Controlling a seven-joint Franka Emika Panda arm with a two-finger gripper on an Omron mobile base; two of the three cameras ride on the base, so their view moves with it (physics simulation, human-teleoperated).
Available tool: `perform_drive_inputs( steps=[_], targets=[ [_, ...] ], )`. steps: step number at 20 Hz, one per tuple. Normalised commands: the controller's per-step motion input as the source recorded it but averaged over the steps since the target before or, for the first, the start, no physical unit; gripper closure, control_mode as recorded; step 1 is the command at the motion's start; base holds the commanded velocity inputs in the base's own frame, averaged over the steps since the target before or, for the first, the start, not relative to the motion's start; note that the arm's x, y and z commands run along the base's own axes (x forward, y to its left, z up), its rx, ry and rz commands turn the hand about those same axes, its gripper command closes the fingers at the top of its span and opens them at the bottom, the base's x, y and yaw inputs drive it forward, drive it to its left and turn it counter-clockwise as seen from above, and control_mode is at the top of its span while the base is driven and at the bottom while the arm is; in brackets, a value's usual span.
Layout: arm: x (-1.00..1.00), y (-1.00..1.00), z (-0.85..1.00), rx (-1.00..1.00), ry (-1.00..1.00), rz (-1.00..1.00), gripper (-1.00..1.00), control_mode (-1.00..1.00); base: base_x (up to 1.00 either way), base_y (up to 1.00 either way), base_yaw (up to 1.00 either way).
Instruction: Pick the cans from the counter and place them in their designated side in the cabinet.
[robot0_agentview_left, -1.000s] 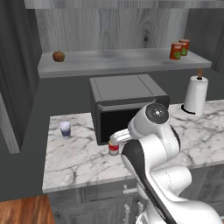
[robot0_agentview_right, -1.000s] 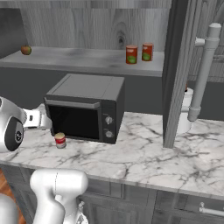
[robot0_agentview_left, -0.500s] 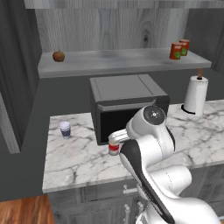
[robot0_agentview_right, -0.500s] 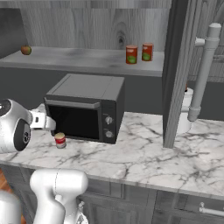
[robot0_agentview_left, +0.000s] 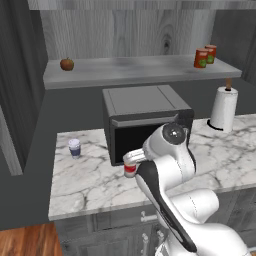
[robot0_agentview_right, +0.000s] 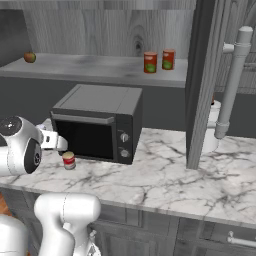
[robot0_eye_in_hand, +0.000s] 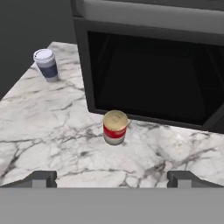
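The cabinet shelf (robot0_agentview_left: 140, 70) carried, from left to right in the left base view, an apple (robot0_agentview_left: 67, 64) near its left end and two orange-red cans (robot0_agentview_left: 201, 58) standing upright side by side near its right end. Below the shelf, the black microwave (robot0_agentview_left: 145, 120) sat on the marble counter (robot0_agentview_left: 85, 180); its interior was dark, and its contents could not be made out. A white cup with a blue band (robot0_agentview_left: 74, 148) stood upright on the counter to the left of the microwave, and a paper towel roll (robot0_agentview_left: 223, 108) stood upright to its right.

The red-and-white can (robot0_eye_in_hand: 115, 127), with a tan top, stood upright on the counter just in front of the microwave's lower front edge, well apart from the cup. In the hand view, the gripper (robot0_eye_in_hand: 112, 178) had its jaws spread wide, one fingertip (robot0_eye_in_hand: 40, 178) at each lower corner. The can lay ahead of the fingertips, roughly centred between them and untouched by either.
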Motion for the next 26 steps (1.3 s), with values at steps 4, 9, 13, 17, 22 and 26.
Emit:
perform_drive_inputs(
  steps=[4, 9, 13, 17, 22, 26],
  targets=[
    [0.18, 0.00, -0.21, 0.02, -0.02, 0.00, -1.00, -1.00, 0.00, 0.00, 0.00],
    [0.14, -0.01, -0.20, 0.01, -0.03, 0.00, -1.00, -1.00, 0.00, 0.00, 0.00],
    [0.11, -0.01, -0.21, 0.02, -0.03, 0.00, -1.00, -1.00, 0.00, 0.00, 0.00],
    [0.13, 0.00, -0.22, 0.02, -0.02, 0.00, -1.00, -1.00, 0.00, 0.00, 0.00],
    [0.14, -0.01, -0.21, 0.02, 0.00, 0.00, -1.00, -1.00, 0.00, 0.00, 0.00],
    [0.15, -0.02, -0.22, 0.01, 0.00, 0.00, -1.00, -1.00, 0.00, 0.00, 0.00]
  ],
)
